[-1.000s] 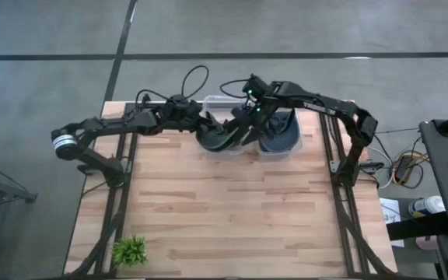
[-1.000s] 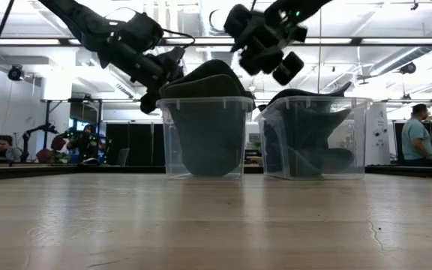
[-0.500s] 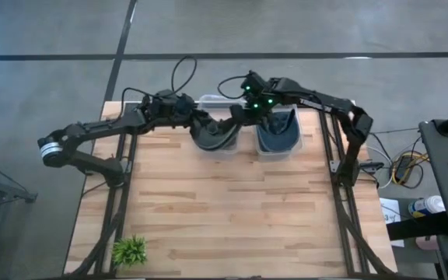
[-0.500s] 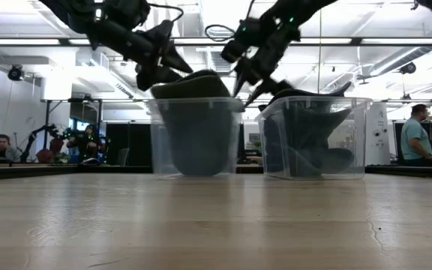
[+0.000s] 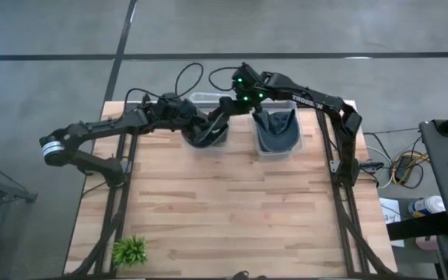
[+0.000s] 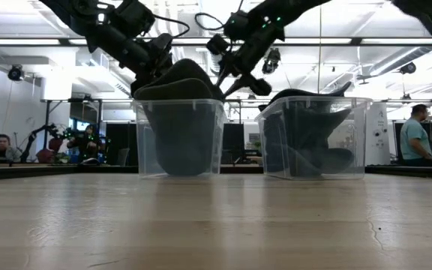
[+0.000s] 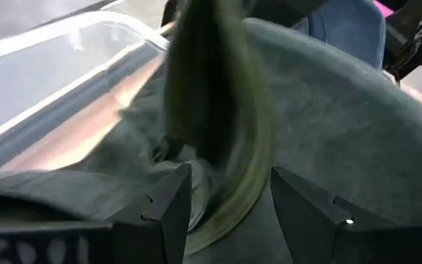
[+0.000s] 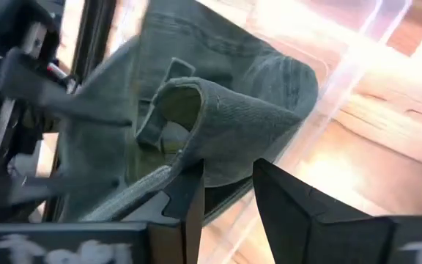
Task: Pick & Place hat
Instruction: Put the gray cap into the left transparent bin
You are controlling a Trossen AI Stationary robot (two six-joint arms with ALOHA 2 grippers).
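A dark green hat (image 5: 208, 134) (image 6: 178, 81) sits in the left of two clear plastic bins (image 6: 178, 146), its crown bulging above the rim. A dark blue hat (image 5: 277, 129) lies in the right bin (image 6: 313, 139). My left gripper (image 5: 194, 127) (image 6: 154, 66) comes at the green hat's left side and is part open on it. My right gripper (image 5: 223, 117) (image 6: 229, 75) comes at its right side and is shut on it. Both bins stand at the table's far edge. My left gripper has a folded edge of the green hat (image 7: 218, 158) between its parted fingers, slanting down from the table's left. The hat stays in the bin, crown upward. My right gripper pinches a curled edge of the hat (image 8: 215, 158) between its fingers, slanting down from the right.
The right bin (image 5: 277, 144) stands close beside the left bin. A small green plant (image 5: 129, 250) sits at the table's near left corner. The wooden table (image 5: 232, 210) stretches toward the near edge. People (image 6: 415, 139) are in the room behind.
The left gripper has moved only a little, and the right gripper has moved mainly toward the table's far side. The left bin has slid leftward with the hat, widening the gap to the right bin. The right gripper has come down onto the hat's right edge.
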